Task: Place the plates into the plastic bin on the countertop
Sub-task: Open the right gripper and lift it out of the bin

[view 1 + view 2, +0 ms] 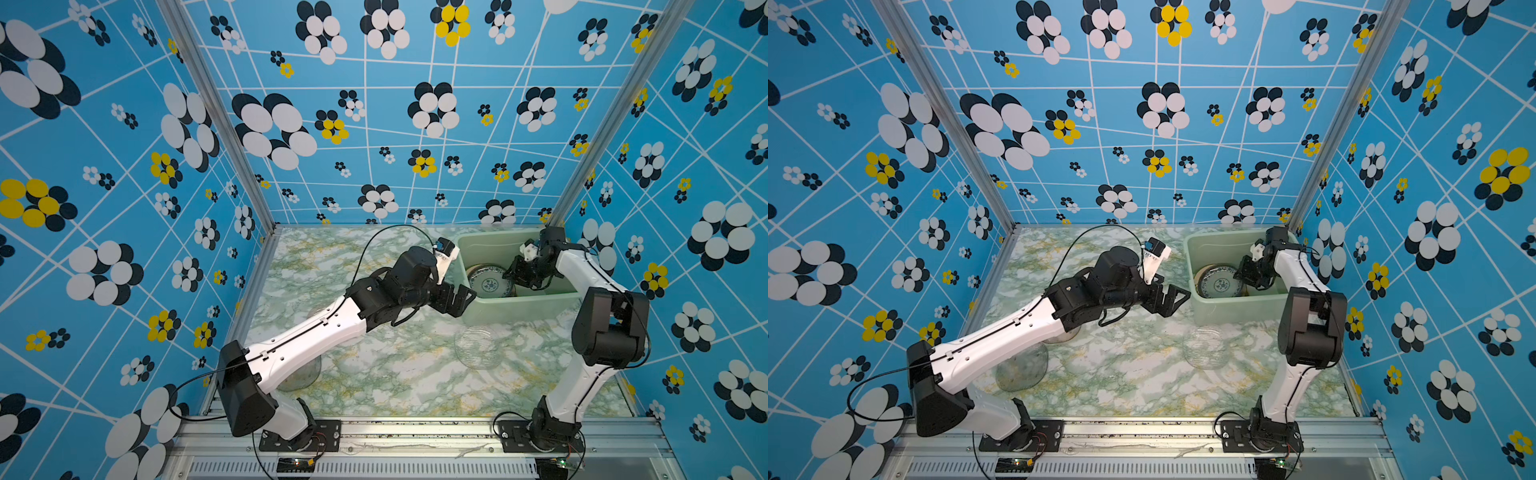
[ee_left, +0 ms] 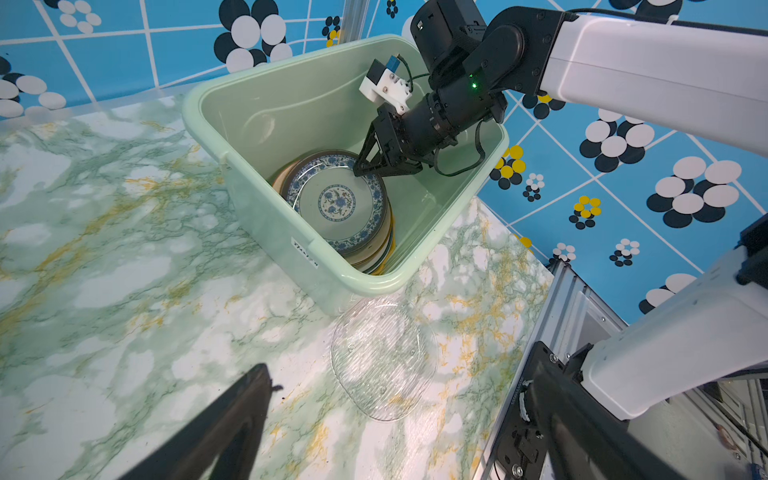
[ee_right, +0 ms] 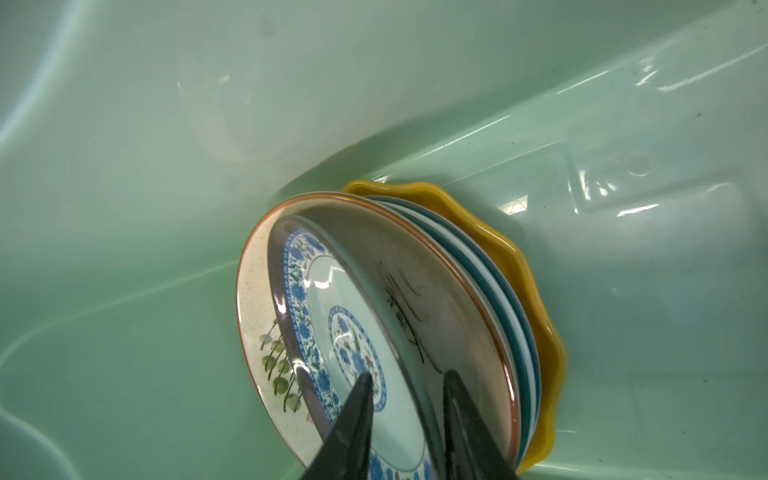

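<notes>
**Blue plate on the stack in the bin, right fingers at its rim**

The blue-patterned plate (image 3: pixel 332 299) lies on top of a stack of plates inside the green bin (image 3: pixel 166 124). It sits a little tilted in the beige plate (image 3: pixel 253 316) that bears a plant drawing. Under these show white and teal rims, and at the bottom a yellow scalloped plate (image 3: pixel 540 316). In both top views the stack sits toward the bin's left end, close to its near wall.

The right fingers (image 3: pixel 353 415) reach down into the bin and stand narrowly apart with the blue plate's rim between them. One is over the plate's face and the other is outside the rim, over the beige plate. Whether they press the rim cannot be told.

The bin stands at the back right of the worktop (image 1: pixel 395 374), close to the blue flowered walls (image 1: pixel 374 104). Just in front of it a clear glass plate (image 1: pixel 478 347) lies flat on the worktop.

The left fingers (image 1: pixel 465 297) hang spread wide and empty above the worktop, just beside the bin's near left corner. A second glass plate (image 1: pixel 1021 370) lies near the front left, partly hidden under the left arm (image 1: pixel 1000 345).
</notes>
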`<state>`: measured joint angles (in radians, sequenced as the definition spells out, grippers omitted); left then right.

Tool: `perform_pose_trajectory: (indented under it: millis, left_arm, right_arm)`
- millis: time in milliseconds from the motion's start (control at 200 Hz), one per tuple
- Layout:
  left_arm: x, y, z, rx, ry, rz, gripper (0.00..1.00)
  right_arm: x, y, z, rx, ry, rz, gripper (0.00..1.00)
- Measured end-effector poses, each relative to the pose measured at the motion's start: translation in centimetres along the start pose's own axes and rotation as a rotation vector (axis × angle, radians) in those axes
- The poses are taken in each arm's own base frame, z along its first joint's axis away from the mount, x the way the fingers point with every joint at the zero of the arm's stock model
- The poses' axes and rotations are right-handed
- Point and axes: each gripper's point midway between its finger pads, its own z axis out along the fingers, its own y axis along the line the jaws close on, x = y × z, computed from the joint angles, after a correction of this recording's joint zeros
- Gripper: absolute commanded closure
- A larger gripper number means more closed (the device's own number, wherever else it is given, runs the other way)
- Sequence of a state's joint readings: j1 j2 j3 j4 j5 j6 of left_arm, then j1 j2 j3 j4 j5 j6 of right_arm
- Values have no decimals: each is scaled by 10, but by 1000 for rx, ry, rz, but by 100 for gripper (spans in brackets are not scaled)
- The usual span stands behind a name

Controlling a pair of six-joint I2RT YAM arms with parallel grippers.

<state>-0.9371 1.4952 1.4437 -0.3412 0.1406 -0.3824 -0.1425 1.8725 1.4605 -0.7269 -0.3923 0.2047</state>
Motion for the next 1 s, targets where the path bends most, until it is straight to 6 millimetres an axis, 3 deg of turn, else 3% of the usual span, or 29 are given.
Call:
perform_pose_trajectory:
  millis: [265, 635, 910, 999]
  left_arm:
    - [3, 1, 1, -3, 11, -23, 1]
    - [6, 2, 1, -9, 24, -30, 1]
    - [8, 4, 0, -17, 31, -35, 1]
    - [9, 8, -4, -45, 35, -44, 1]
  right_arm:
    - [4, 8, 5, 24, 9, -40, 63]
    - [4, -8, 1, 131, -14, -41, 57]
    - [6, -19, -3, 203, -9, -38, 48]
    - [2, -17, -9, 206, -20, -38, 40]
